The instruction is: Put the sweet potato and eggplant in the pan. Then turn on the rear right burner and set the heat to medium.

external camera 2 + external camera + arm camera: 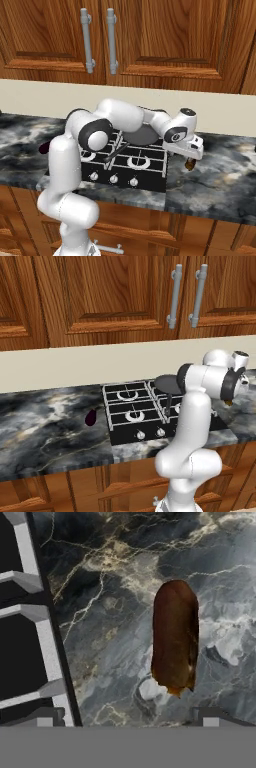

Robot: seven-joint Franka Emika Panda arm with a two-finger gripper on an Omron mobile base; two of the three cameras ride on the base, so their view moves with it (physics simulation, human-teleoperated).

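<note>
Currently the pincer (127, 718) hangs over the marble tabletop (125, 587) — jaws apart, nothing gripped — with the sweet potato (174, 644) lying beside the stove edge (50, 627).

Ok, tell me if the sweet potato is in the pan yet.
Not yet. The sweet potato lies on the marble counter right of the stove, under the gripper; the pan sits apart.

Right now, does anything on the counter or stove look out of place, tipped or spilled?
Nothing looks spilled or damaged. The eggplant lies on the counter left of the stove, the sweet potato on the counter to its right under the gripper, and the pan sits flat on a rear burner.
</note>
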